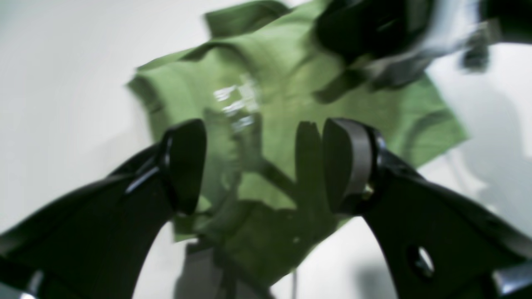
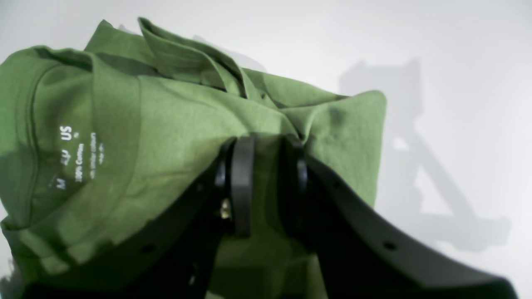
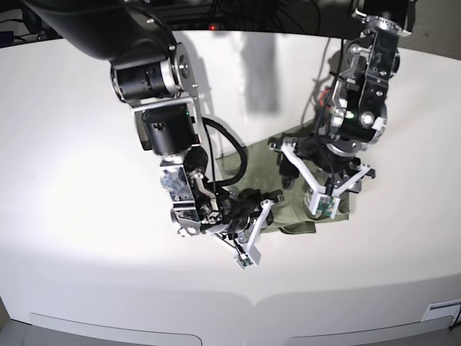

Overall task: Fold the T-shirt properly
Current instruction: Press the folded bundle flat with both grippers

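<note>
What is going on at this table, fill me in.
A two-armed robot is folding a green T-shirt on a white table. The shirt lies bunched and partly folded, its white neck label showing. The right gripper is pinching a fold of the fabric near one edge. The left gripper hangs open above the shirt, holding nothing.

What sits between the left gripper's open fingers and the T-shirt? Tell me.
Nothing: left gripper hangs open above the T-shirt, with only air between, per the left wrist view.
</note>
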Available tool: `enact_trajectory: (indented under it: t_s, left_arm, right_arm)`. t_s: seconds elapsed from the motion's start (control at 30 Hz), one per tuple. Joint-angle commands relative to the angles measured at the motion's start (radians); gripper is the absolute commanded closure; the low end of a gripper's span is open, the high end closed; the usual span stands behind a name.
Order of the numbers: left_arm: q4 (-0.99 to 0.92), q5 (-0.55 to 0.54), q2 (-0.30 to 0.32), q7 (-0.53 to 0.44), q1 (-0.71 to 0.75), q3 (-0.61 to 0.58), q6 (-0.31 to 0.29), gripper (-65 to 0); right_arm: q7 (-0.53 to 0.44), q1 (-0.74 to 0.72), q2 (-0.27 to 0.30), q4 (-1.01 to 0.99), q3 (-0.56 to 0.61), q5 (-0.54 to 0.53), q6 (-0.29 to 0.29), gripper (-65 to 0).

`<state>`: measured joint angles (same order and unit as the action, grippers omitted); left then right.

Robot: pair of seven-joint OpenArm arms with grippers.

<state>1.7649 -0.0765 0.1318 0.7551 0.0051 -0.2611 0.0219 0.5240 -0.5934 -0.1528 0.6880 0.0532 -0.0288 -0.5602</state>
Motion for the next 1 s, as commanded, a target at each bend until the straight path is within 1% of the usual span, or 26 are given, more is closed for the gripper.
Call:
enact_trajectory:
  t_s: [0.0, 0.1, 0.13, 0.2, 0.23, 0.27, 0.33, 0.43, 0.5, 0.63, 0.73, 0.8, 0.83, 0.97]
  left_arm:
    - [0.003, 0.006, -0.002, -0.04, -0.017, 0.005, -0.005, -42.5]
    - [-0.072, 0.009, -0.001, -0.086, -0.026, 0.005, -0.012, -42.5]
    - [-0.112, 0.025, -0.001, -0.101, -0.03, 0.005, -0.015, -42.5]
    - [-0.2, 0.055, -0.001, -0.131, -0.04, 0.005, -0.065, -42.5]
    - [-0.244, 0.062, -0.001, -0.146, -0.048, 0.005, -0.08, -42.5]
    - [-0.287, 0.069, -0.001, -0.159, -0.059, 0.005, -0.084, -42.5]
    - [-0.364, 0.078, -0.001, -0.18, -0.089, 0.005, -0.087, -42.5]
    - [-0.444, 0.131, 0.0, -0.19, -0.135, 0.005, -0.087, -42.5]
    - [-0.463, 0.14, 0.009, -0.201, -0.162, 0.005, -0.099, -42.5]
    - [-0.463, 0.14, 0.039, -0.22, -0.204, 0.005, -0.176, -42.5]
    - [-0.463, 0.14, 0.069, -0.236, -0.226, 0.005, -0.189, -42.5]
    - [-0.463, 0.138, 0.091, -0.245, -0.239, 0.005, -0.188, -42.5]
    - [-0.463, 0.138, 0.102, -0.249, -0.244, 0.005, -0.188, -42.5]
    - [-0.463, 0.136, 0.13, -0.259, -0.257, 0.005, -0.188, -42.5]
  right_arm:
    - [0.009, -0.03, -0.004, 0.013, 0.0, -0.001, 0.0, -13.4]
    - [0.046, -0.03, -0.004, 0.013, 0.0, 0.0, -0.004, -13.4]
    - [0.049, -0.03, -0.004, 0.013, 0.0, -0.001, -0.02, -13.1]
    - [0.048, -0.03, -0.004, 0.013, 0.006, -0.007, -0.068, -10.4]
    - [0.048, -0.03, -0.004, 0.013, 0.015, -0.022, -0.077, -9.6]
    - [0.048, -0.03, -0.004, 0.013, 0.027, -0.036, -0.079, -9.6]
    - [0.059, -0.029, 0.016, 0.013, 0.058, -0.051, -0.079, -9.6]
    - [0.096, -0.018, 0.051, 0.013, 0.121, -0.061, -0.079, -9.6]
    - [0.104, -0.001, 0.074, 0.013, 0.167, -0.064, -0.079, -9.6]
    - [0.134, 0.045, 0.124, 0.019, 0.264, -0.148, -0.08, -9.6]
    - [0.184, 0.092, 0.159, 0.059, 0.323, -0.198, -0.081, -9.6]
    - [0.214, 0.131, 0.182, 0.108, 0.349, -0.228, -0.105, -9.6]
    - [0.232, 0.153, 0.194, 0.14, 0.356, -0.248, -0.118, -9.6]
    - [0.294, 0.26, 0.235, 0.3, 0.357, -0.341, -0.121, -9.6]
